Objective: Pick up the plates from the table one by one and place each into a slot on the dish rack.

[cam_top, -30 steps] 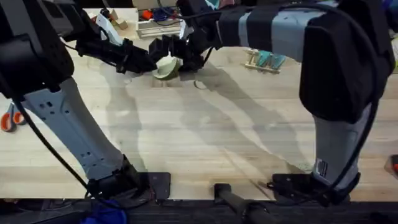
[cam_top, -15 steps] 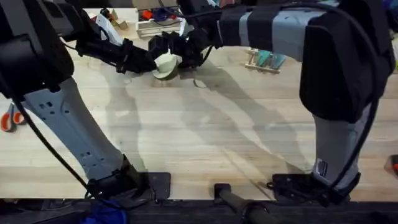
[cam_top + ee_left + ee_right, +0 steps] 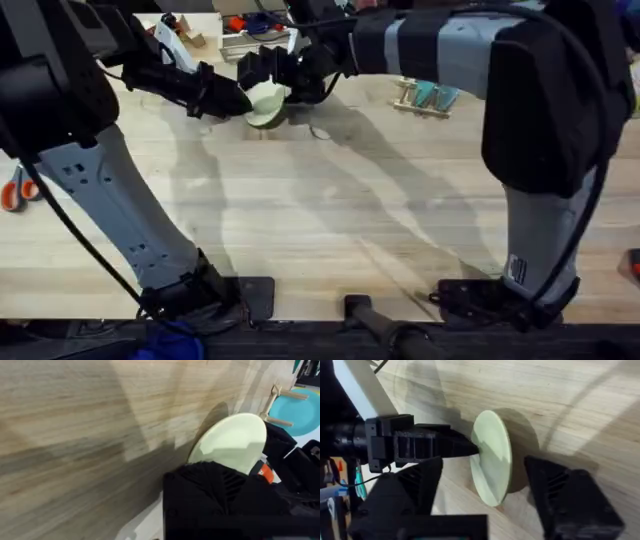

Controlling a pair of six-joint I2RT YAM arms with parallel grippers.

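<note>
Cream-yellow plate [image 3: 263,103] stands tilted on edge at the far middle of the table [image 3: 330,220]. The left gripper [image 3: 236,99] touches its face, fingers closed. The right gripper [image 3: 485,482] straddles it, spread. It looks light, stiff and slippery; pinch across the rim. No readable writing.

Table [image 3: 330,210]: light wood planks, visible grain. Dish rack [image 3: 425,98] at far side. Orange-handled scissors [image 3: 14,189] at left edge.
</note>
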